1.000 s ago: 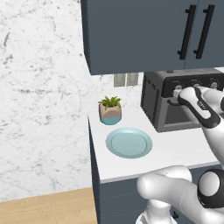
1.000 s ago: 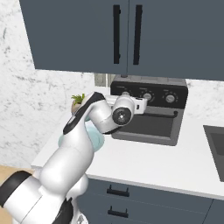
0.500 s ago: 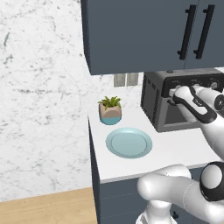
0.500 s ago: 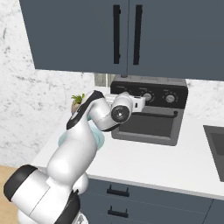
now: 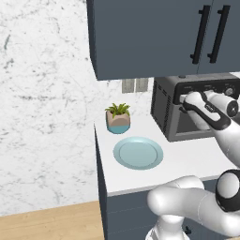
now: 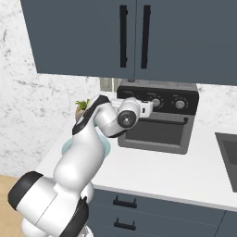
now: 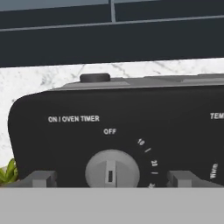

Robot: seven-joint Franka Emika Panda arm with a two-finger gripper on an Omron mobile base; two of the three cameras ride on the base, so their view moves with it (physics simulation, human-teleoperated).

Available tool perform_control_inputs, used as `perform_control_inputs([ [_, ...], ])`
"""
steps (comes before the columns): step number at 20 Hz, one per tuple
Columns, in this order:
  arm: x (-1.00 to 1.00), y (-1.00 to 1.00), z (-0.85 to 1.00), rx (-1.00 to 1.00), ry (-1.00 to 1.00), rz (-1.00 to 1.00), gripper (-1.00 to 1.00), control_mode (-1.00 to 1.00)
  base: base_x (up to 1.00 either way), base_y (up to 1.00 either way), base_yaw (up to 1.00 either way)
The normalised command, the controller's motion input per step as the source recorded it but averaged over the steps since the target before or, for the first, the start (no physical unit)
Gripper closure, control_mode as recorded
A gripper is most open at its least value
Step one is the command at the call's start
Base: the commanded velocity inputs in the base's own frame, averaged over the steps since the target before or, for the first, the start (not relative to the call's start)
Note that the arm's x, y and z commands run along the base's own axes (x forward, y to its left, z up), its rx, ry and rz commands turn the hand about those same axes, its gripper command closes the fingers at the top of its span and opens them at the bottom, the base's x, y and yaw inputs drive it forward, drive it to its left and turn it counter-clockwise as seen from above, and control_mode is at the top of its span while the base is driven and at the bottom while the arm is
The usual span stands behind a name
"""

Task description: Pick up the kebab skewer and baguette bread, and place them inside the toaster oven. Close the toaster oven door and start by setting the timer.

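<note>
My hand (image 7: 109,178) stands wide open and holds nothing, its two fingertips (image 7: 40,178) set either side of the timer knob (image 7: 112,169), whose pointer stands straight up toward OFF. That knob sits at the left end of the toaster oven (image 6: 157,121) control strip. The toaster oven door (image 6: 157,132) is shut. On the bench (image 5: 187,161), a pale blue plate (image 5: 138,153) lies left of the oven, with a small potted plant (image 5: 118,118) behind it.
</note>
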Motion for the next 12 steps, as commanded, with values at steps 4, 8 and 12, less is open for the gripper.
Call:
perform_control_inputs([
  [4, 0.08, 0.01, 0.00, 0.00, 0.00, 0.00, -1.00, -1.00, 0.00, 0.00, 0.00],
  [8, 0.05, 0.01, -0.04, 0.00, 0.00, 0.00, -1.00, -1.00, 0.00, 0.00, 0.00],
  [12, 0.05, 0.00, -0.01, 0.00, 0.00, 0.00, -1.00, -1.00, 0.00, 0.00, 0.00],
])
